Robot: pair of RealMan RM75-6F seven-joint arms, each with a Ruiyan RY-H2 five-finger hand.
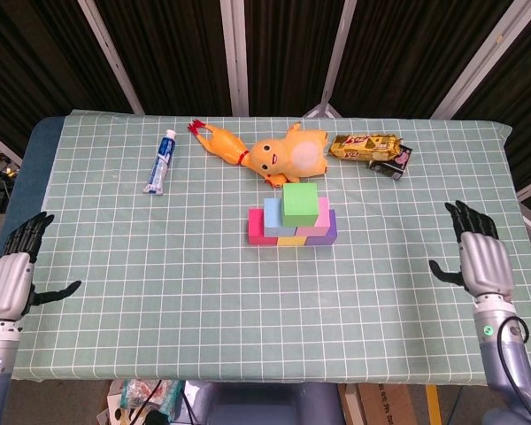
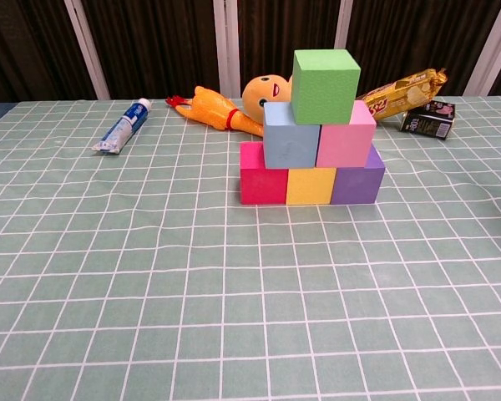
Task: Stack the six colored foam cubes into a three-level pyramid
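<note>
Pyramid (image 2: 311, 142) looks finished, green cube (image 2: 325, 74) on top; both hands (image 1: 9, 282) (image 1: 480, 259) empty, fingers apart, nothing left to place.

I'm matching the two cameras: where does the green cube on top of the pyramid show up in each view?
Head view: the green cube sits just right of centre, topping the stack.
Chest view: green cube is upper right of centre, resting on the blue and pink cubes.
Shared landmark: the toothpaste tube, to its left.
</note>
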